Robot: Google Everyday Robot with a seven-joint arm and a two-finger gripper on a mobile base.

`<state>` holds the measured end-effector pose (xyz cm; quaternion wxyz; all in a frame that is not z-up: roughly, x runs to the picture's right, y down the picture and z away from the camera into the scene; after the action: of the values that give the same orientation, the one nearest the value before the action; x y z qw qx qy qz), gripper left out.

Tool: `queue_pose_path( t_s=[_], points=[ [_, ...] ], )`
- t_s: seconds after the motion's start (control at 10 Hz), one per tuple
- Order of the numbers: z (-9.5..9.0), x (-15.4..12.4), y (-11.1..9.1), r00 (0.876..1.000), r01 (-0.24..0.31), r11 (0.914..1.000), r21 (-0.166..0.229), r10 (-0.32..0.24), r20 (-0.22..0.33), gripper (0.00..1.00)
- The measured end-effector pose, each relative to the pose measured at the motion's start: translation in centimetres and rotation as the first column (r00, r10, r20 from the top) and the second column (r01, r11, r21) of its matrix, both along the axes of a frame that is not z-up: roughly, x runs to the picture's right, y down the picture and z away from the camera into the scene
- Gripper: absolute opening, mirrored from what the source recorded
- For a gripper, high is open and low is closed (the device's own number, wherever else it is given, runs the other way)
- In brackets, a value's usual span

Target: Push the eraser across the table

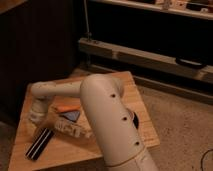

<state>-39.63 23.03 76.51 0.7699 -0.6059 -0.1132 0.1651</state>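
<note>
The eraser, a long black bar with pale lengthwise stripes, lies slanted near the front left of the light wooden table. My cream arm reaches left over the table from the lower middle and bends down at the wrist. My gripper hangs at the wrist's end, right above the eraser's far end; whether it touches it does not show.
An orange marker lies right of the wrist. A white-clear tube-like item and a dark blue triangular piece lie right of the eraser. A dark cabinet stands behind the table, with a shelf unit at the back right and speckled floor to the right.
</note>
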Motion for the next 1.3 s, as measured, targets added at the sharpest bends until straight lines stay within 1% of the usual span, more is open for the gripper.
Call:
queue_pose_path(
  t_s=[0.3, 0.4, 0.6, 1.3],
  points=[
    [-1.0, -0.1, 1.3, 0.998, 0.056, 0.9982, -0.022, -0.055, 0.011, 0.02],
    [-1.2, 0.0, 1.4, 0.998, 0.061, 0.9978, -0.025, -0.061, 0.010, 0.02],
    [-1.6, 0.4, 2.4, 0.997, 0.078, 0.9962, -0.040, -0.078, 0.007, 0.02],
    [-1.5, 0.5, 3.5, 0.998, 0.071, 0.9965, -0.044, -0.071, 0.000, 0.02]
  ],
)
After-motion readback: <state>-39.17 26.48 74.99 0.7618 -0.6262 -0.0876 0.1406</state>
